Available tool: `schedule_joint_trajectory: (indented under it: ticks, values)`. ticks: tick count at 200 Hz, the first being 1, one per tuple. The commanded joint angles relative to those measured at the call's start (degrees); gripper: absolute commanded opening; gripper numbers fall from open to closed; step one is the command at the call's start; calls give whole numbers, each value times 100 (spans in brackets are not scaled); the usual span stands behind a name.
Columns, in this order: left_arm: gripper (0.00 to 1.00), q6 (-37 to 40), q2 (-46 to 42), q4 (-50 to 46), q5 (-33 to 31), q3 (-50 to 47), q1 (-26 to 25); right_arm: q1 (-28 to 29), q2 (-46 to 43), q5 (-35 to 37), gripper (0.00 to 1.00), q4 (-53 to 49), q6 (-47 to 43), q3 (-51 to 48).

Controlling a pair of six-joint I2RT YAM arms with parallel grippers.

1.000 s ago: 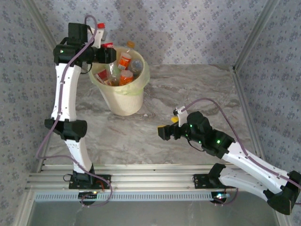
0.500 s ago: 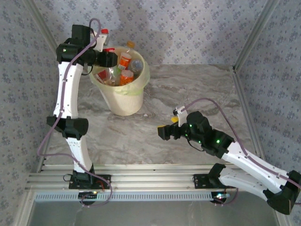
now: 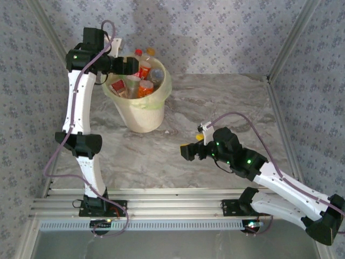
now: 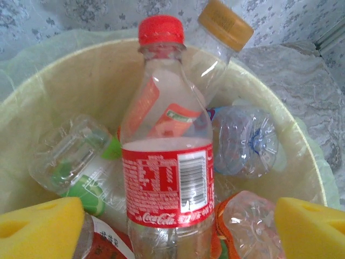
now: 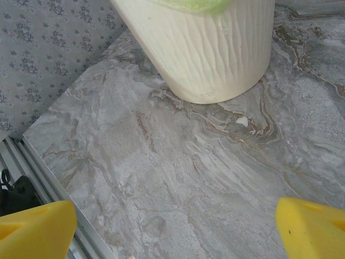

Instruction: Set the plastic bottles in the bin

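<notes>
Release is judged done: the red-capped bottle (image 4: 167, 162) stands in the bin (image 3: 141, 116), at 11 o'clock on the table (image 3: 232, 102), between the left gripper (image 3: 131, 67) pads, which are spread and not touching it. The right gripper (image 3: 186, 151), at 4 o'clock from the bin, is spread and empty. Next, a lift clear of the rim is called for.

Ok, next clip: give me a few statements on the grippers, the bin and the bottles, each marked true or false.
1. The left gripper is above the open mouth of the bin. True.
2. The left fingers are clamped on the red-capped Coca-Cola bottle. False: they are spread wide on either side of it and do not touch it.
3. The right gripper holds a bottle. False: it is open with nothing between its fingers, above the bare table.
4. The bin stands upright with several plastic bottles inside. True.
</notes>
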Motion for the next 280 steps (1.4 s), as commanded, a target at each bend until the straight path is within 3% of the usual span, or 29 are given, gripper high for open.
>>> schedule_joint_trajectory:
  ticks: [1,33,55,145,179,233,280]
  values:
    - [97,-201,-288,282,-94,153,-10,-31,-6,-21,97,-32,1,125]
    - [100,-268,-633,487,-332,75,-57,-38,-31,168,98,-115,-116,173]
    - [100,-265,-1139,835,-613,-572,-227,-71,-52,342,99,-203,-237,241]
    - [100,-653,-5286,4167,-1691,-6899,-980,-598,-359,1417,100,-338,-670,249]
    - [100,-1188,-6606,4999,-2192,-8979,-1065,-887,-449,2298,100,-328,-703,29]
    - [100,-2173,-7320,4902,-3353,-10753,-1074,-1640,-761,2432,100,604,-838,-929]
    - [100,-1490,-7799,6166,-3954,-12120,-1074,-2467,-757,2564,100,1104,-1128,-1485]
